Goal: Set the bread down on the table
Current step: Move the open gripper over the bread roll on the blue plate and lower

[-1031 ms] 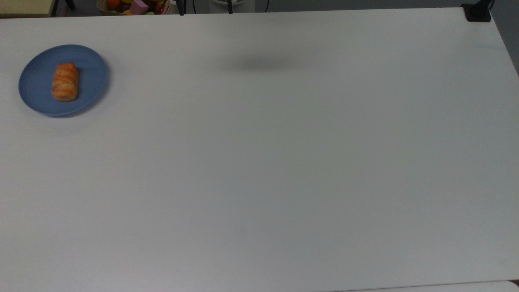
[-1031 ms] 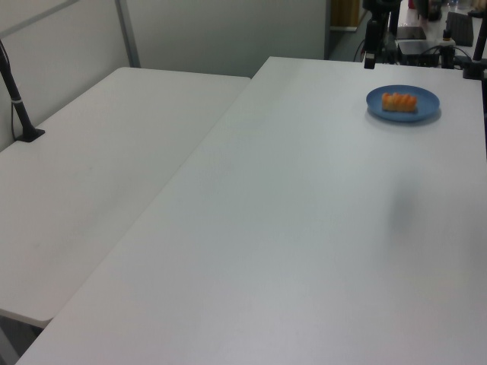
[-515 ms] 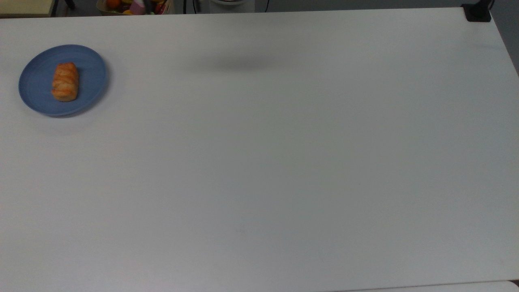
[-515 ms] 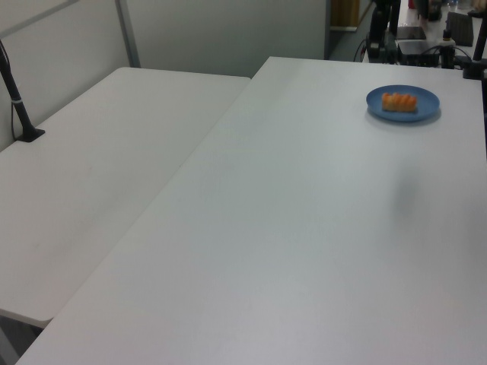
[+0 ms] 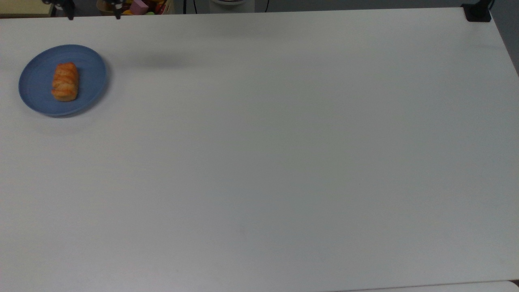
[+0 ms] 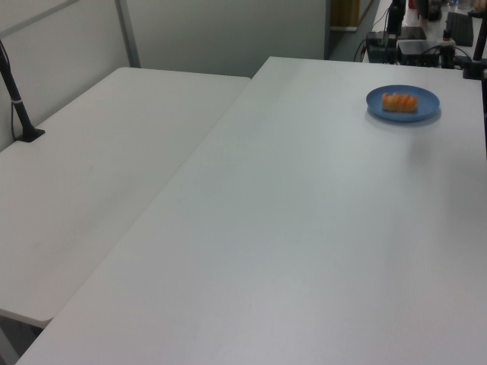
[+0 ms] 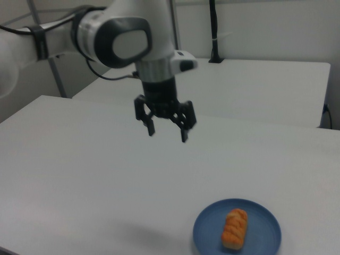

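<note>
The bread (image 5: 65,81) (image 6: 399,102) (image 7: 235,229), a small golden-orange braided roll, lies on a round blue plate (image 5: 32,101) (image 6: 430,103) (image 7: 265,239). The plate stands near the top view's left edge on the white table (image 5: 259,162) (image 6: 304,228) (image 7: 79,159). My gripper (image 7: 167,133) hangs open and empty high above the table, up and to the left of the plate in the right view. In the top view its fingertips (image 5: 71,15) poke in at the top edge, just beyond the plate.
A second white table (image 6: 99,152) adjoins on the left view's left, with a black clamped post (image 6: 19,106). A black mount (image 5: 477,14) sits at the top view's upper right corner. Colourful toys (image 5: 138,6) lie beyond the far edge. The arm's shadow (image 5: 154,61) falls right of the plate.
The gripper has travelled to the top view's left along the far edge, from mid-table to above the plate's side. Its shadow slid left with it. Bread and plate have not moved.
</note>
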Available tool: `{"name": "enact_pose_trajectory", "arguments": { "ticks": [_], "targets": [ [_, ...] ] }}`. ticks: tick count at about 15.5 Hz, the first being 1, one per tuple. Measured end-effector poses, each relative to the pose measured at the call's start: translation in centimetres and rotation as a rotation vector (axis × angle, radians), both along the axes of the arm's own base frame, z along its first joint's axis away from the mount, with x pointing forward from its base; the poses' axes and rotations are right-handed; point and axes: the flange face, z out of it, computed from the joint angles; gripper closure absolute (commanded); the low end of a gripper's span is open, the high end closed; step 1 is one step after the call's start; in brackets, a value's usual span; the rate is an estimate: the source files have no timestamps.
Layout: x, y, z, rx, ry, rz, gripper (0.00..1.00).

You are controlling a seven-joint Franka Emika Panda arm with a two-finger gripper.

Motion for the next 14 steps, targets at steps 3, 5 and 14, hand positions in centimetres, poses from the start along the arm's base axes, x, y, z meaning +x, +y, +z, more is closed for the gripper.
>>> {"name": "enact_pose_trajectory", "arguments": {
  "ticks": [3, 5, 14],
  "targets": [
    [0.0, -5.1, -2.8, -0.012, -0.026, -0.011, 0.00],
    [-0.1, -7.5, -5.3, -0.026, -0.022, -0.010, 0.00],
    [0.5, -13.7, -17.1, -0.061, 0.057, 0.074, 0.00]
  ]
}}
